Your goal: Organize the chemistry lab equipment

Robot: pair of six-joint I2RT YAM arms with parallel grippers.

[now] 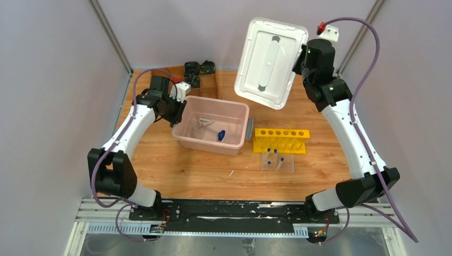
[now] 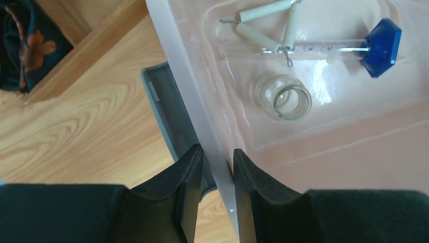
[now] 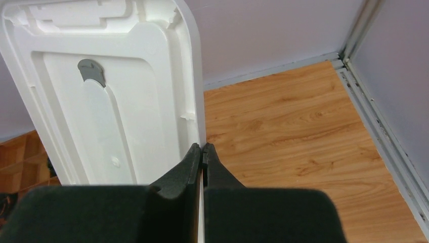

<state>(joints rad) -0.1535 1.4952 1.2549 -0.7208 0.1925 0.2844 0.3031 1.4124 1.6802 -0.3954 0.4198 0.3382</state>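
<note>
The left fingers (image 2: 189, 172) straddle the pink bin's wall. The right fingers (image 3: 191, 163) clamp the white lid (image 3: 101, 101) by its edge, aloft. A tug could tilt the bin, rolling the beaker (image 2: 283, 96), blue-capped tube (image 2: 329, 48) and wire triangle (image 2: 265, 23) inside. The lid may slip.

Pink bin (image 1: 208, 145) sits mid-frame on the wooden table (image 1: 186, 170). White lid (image 1: 272, 61) tilts upper right; brown box (image 1: 209, 85) is above-left of the bin.

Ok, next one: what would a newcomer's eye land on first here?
The white lid, held tilted in the air at the back right, pinched at its edge by the right tool. Nearer, mid-table, the open pink bin, its left wall straddled by the left tool.
</note>
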